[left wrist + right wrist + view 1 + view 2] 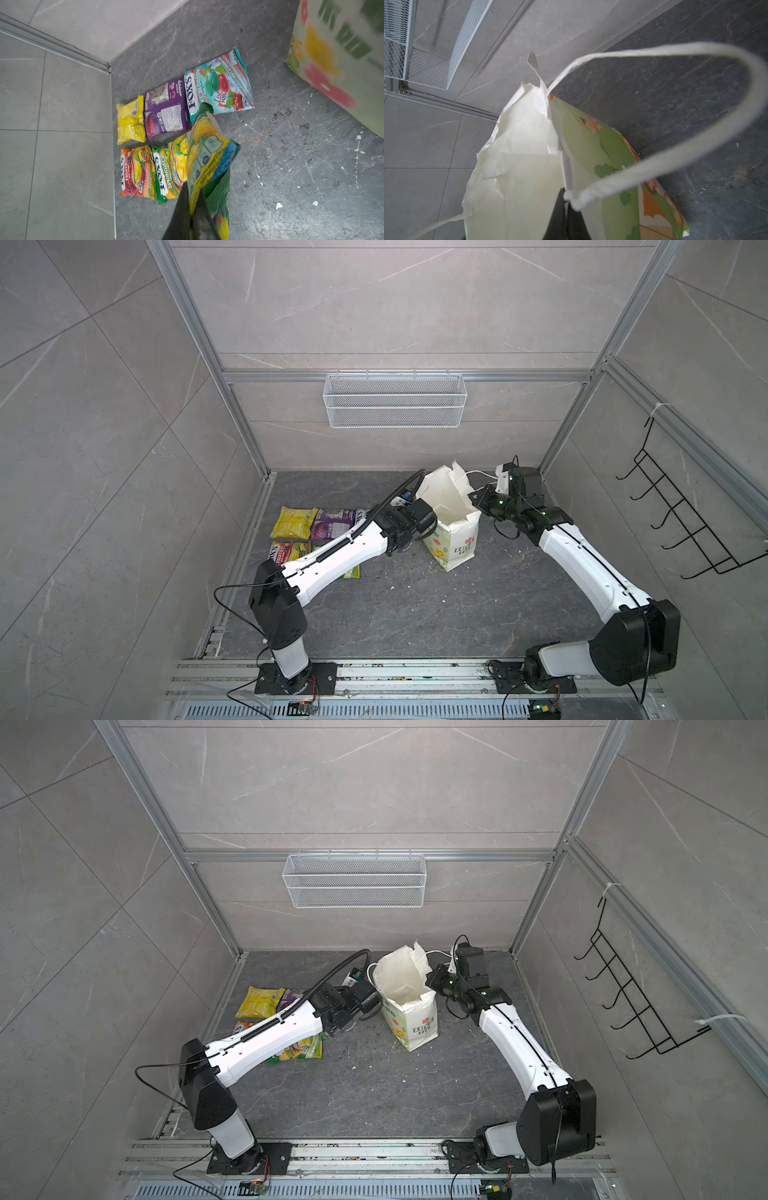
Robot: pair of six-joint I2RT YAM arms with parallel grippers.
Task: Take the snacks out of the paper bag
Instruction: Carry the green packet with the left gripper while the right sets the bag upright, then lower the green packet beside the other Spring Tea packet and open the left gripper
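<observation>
Left jaws clamp a green-yellow packet (207, 158) outside the open paper bag (453, 539), whose rim the right jaws pinch

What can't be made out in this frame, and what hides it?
Inside the paper bag: its walls hide the bottom in both top views; whether anything remains cannot be told.
The left gripper: hidden behind its wrist in both top views, with the green-yellow packet it pinches.
The teal-red packet: mostly under the left arm in both top views.
The right gripper: right wrist view, fingers cut by the frame edge.
</observation>
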